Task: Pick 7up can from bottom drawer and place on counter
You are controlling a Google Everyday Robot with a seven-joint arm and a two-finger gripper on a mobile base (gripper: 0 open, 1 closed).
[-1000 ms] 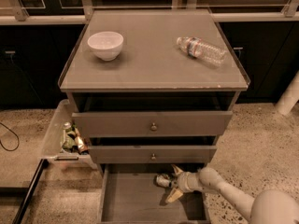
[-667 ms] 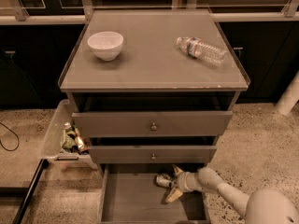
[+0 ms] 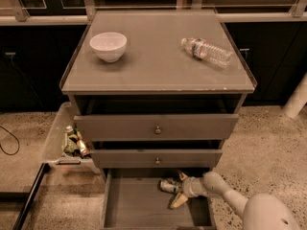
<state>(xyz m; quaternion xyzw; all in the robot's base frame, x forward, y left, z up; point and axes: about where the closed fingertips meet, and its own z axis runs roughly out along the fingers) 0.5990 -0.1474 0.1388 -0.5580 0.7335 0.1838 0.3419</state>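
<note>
The bottom drawer (image 3: 139, 210) is pulled open at the foot of the cabinet. The 7up can (image 3: 169, 185) lies on its side near the drawer's back right, under the middle drawer's front. My gripper (image 3: 179, 189) reaches in from the right, with one finger above the can and one pale finger (image 3: 178, 201) below and in front of it. The fingers are spread around the can's right end. The counter (image 3: 158, 56) is the cabinet's flat top above.
A white bowl (image 3: 108, 46) stands on the counter's left and a clear water bottle (image 3: 206, 51) lies on its right. The two upper drawers (image 3: 156, 127) are slightly open. A plastic bin (image 3: 67, 143) with items sits left of the cabinet.
The gripper has moved down slightly at the can, and the arm behind it has shifted left; the can has not moved.
</note>
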